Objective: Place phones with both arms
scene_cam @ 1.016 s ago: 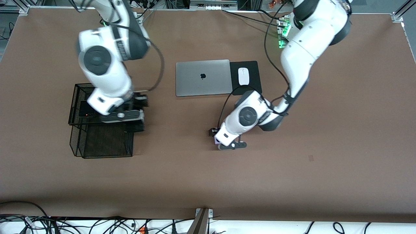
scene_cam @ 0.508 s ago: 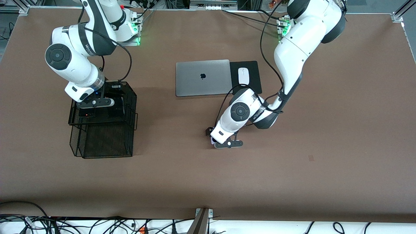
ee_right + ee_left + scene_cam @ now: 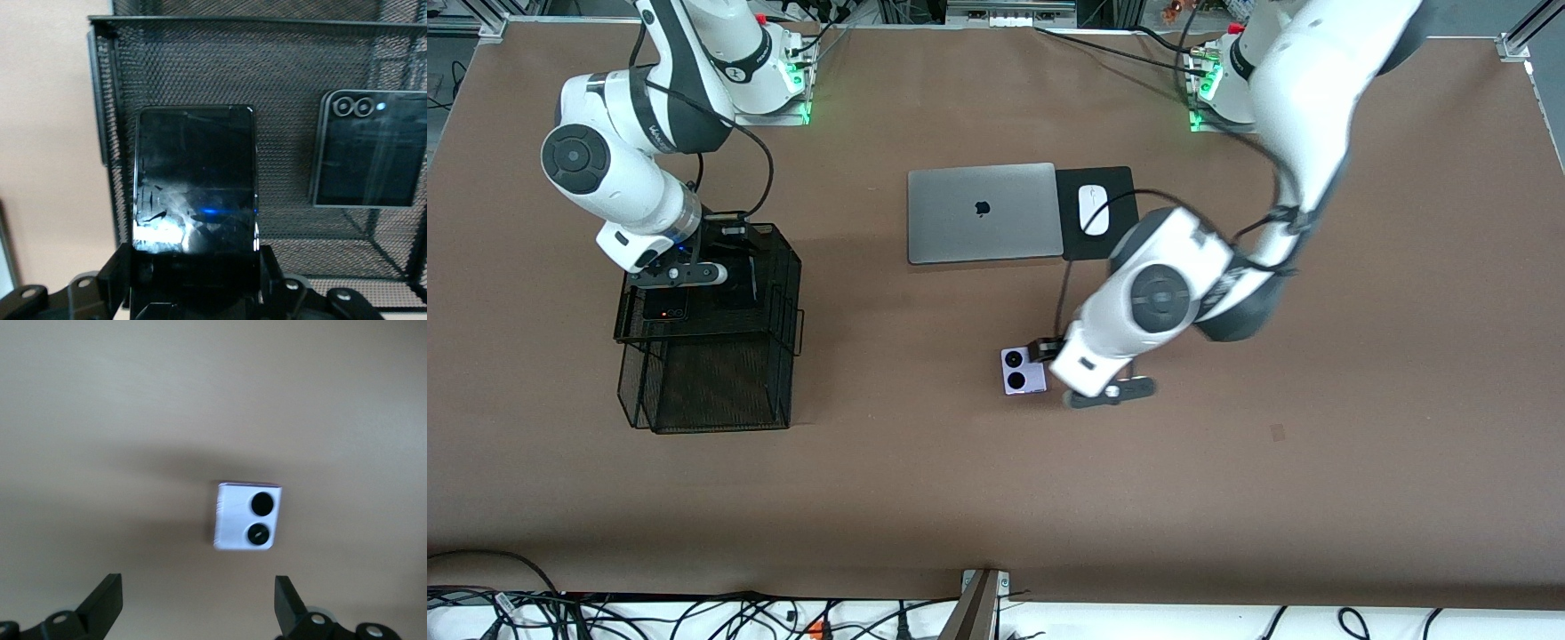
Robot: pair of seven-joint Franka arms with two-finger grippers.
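The lavender-white phone point(image 3: 1024, 372) with two round black lenses lies flat on the brown table, nearer the front camera than the laptop. My left gripper point(image 3: 1107, 392) is open and empty, raised beside it; in the left wrist view point(image 3: 198, 613) the phone point(image 3: 247, 517) lies clear of both fingers. My right gripper point(image 3: 694, 274) is shut on the long slim black phone point(image 3: 195, 180) and holds it over the black mesh tray point(image 3: 704, 336). The squarish black folded phone point(image 3: 370, 150) lies in the tray beside it and also shows in the front view point(image 3: 665, 308).
A silver laptop point(image 3: 983, 213) lies closed mid-table, with a white mouse point(image 3: 1093, 208) on a black pad point(image 3: 1122, 236) beside it. The mesh tray has a lower tier point(image 3: 720, 391) nearer the front camera. Bare table surrounds the lavender phone.
My left gripper has let go of the lavender phone, risen and shifted toward the left arm's end, uncovering the phone. My right gripper swung over the tray with the slim phone, then settled.
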